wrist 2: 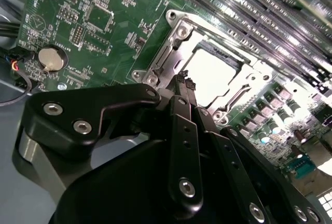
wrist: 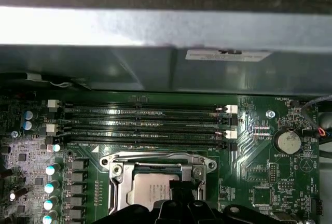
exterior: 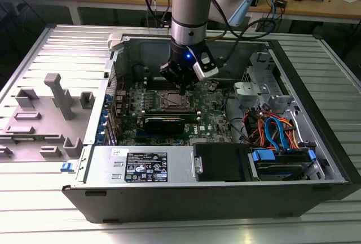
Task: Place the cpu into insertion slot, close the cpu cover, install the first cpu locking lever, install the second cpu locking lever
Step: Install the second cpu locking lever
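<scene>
Silver-grey cpu [wrist 2: 211, 75] is lying inside the insertion slot [wrist: 155, 182], with the cpu cover [wrist 2: 168, 53] lying closed around it. Just above its edge, the gripper [wrist 2: 184, 81] is hovering with fingers pressed together, grasping nothing.

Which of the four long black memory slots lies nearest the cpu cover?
The memory slot bordering the cpu cover in the first wrist view; the other three lie beyond it toward the case wall.
</scene>
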